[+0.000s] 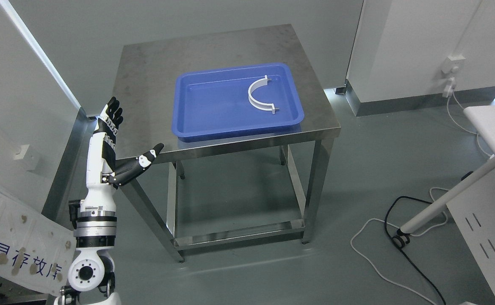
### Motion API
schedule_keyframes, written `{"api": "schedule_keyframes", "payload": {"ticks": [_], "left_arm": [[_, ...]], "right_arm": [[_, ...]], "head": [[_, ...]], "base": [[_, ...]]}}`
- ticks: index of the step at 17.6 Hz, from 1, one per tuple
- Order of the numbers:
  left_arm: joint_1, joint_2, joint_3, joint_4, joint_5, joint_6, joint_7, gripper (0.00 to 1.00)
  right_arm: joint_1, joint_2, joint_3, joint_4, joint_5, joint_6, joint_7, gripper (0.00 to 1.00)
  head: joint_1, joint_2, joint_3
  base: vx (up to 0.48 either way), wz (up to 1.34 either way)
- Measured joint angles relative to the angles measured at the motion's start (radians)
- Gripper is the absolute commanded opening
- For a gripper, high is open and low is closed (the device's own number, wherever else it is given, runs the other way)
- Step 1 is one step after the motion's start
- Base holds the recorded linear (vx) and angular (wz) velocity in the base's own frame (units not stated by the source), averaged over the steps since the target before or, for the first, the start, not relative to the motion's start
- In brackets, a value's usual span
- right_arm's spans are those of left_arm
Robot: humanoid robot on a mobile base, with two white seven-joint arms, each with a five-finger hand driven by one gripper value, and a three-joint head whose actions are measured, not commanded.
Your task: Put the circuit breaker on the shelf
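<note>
My left hand (108,127) is raised with the fingers straight and the thumb spread wide, and it holds nothing. To its right stands the steel counter (154,63), the thumb tip near its front edge. Further right, a blue tray (213,106) holds a white curved piece (258,95), well apart from my hand.

White table (490,123) cut off at right.

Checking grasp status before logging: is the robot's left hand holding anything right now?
No, the left hand is raised beside the steel table with fingers spread, holding nothing.
</note>
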State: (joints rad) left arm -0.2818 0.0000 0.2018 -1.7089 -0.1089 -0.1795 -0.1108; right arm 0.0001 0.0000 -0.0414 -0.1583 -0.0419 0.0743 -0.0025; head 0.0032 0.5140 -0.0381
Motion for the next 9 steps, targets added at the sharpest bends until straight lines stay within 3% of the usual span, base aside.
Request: {"api": "schedule_keyframes", "payload": {"ticks": [9], "left_arm": [[0.009,0.000,0.000,0.000,0.000,0.000,0.002,1.00]], "right_arm": [[0.000,0.000,0.000,0.000,0.000,0.000,0.000,1.00]], "head": [[0.0000,0.000,0.000]], "base": [[0.000,0.00]]}}
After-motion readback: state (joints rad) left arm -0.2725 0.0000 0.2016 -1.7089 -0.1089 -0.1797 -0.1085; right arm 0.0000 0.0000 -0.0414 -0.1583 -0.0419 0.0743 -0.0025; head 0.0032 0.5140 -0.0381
